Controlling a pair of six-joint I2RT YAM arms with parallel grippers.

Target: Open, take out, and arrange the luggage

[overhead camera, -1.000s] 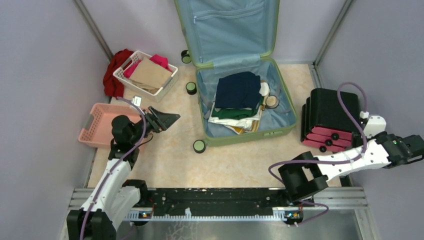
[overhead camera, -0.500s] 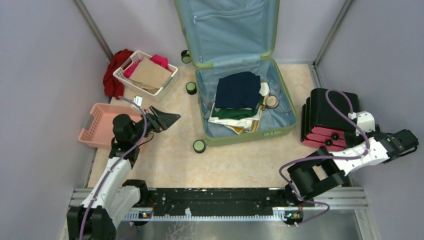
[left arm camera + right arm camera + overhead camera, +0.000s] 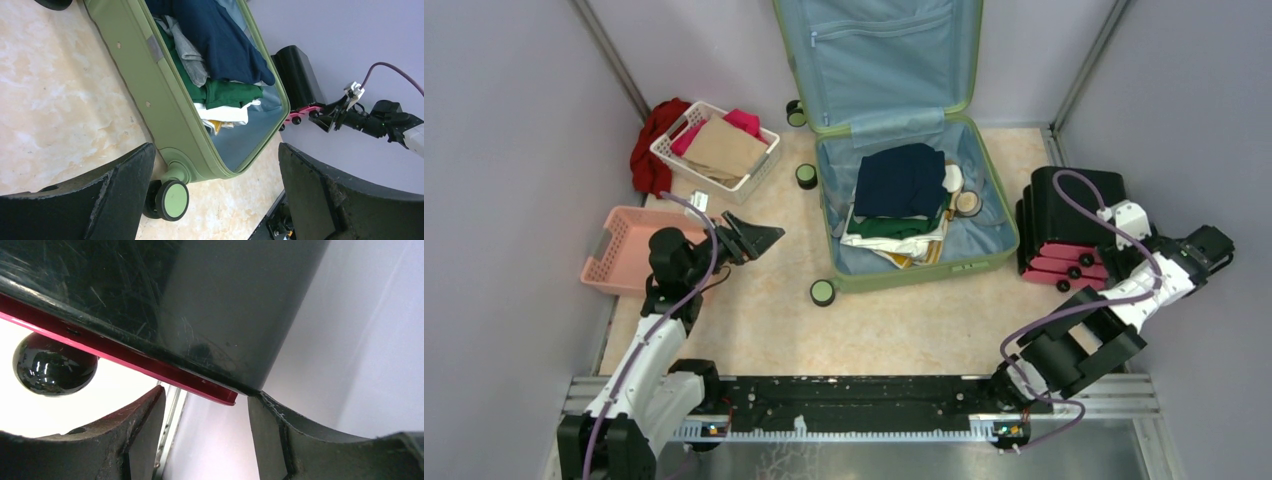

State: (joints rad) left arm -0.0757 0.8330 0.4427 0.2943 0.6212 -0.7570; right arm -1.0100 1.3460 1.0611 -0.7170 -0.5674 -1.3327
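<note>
Plainly, left tool [image 3: 762,240] and right tool [image 3: 206,410] gape over beige marbled tabletop [image 3: 754,320] between lilac walls [image 3: 514,150].

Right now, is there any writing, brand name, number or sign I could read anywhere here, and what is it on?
No text can be read in any view.
The small white camera mount on the left arm's wrist: nothing legible.
The grey patch on the rim of the green suitcase: nothing legible.
The black-and-pink cases: no label visible.
</note>
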